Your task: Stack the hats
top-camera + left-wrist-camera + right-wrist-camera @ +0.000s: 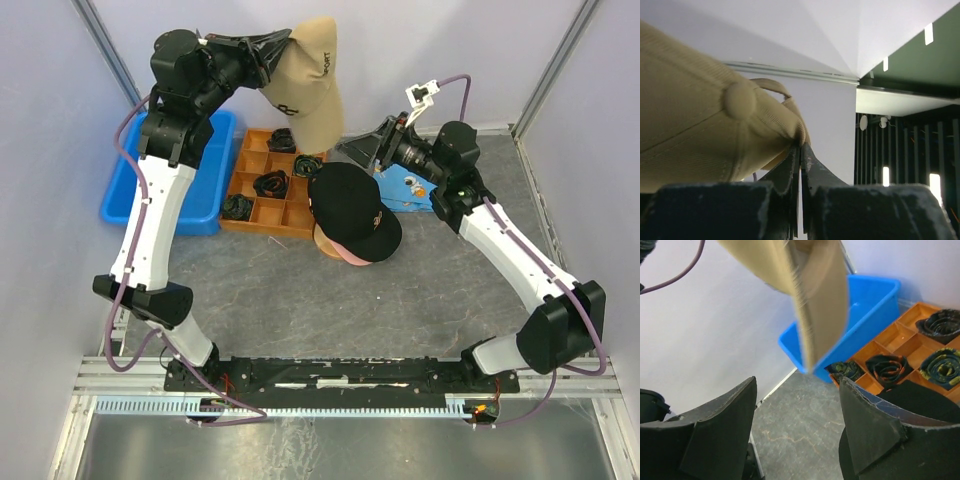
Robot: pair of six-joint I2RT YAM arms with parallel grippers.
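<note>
I hold the tan hat [312, 85] aloft over the far side of the table, pinched at its back edge in the closed left gripper [801, 150]. The right gripper [797, 384] hangs open and empty near its brim. The black hat [350, 205] sits on the pink hat [348, 257], and I judge the next move is to bring the tan hat's brim to the right gripper and close it there before the left opens. Legible writing: letters ending "PORT" on the tan hat; its dark emblem cannot be read.
</note>
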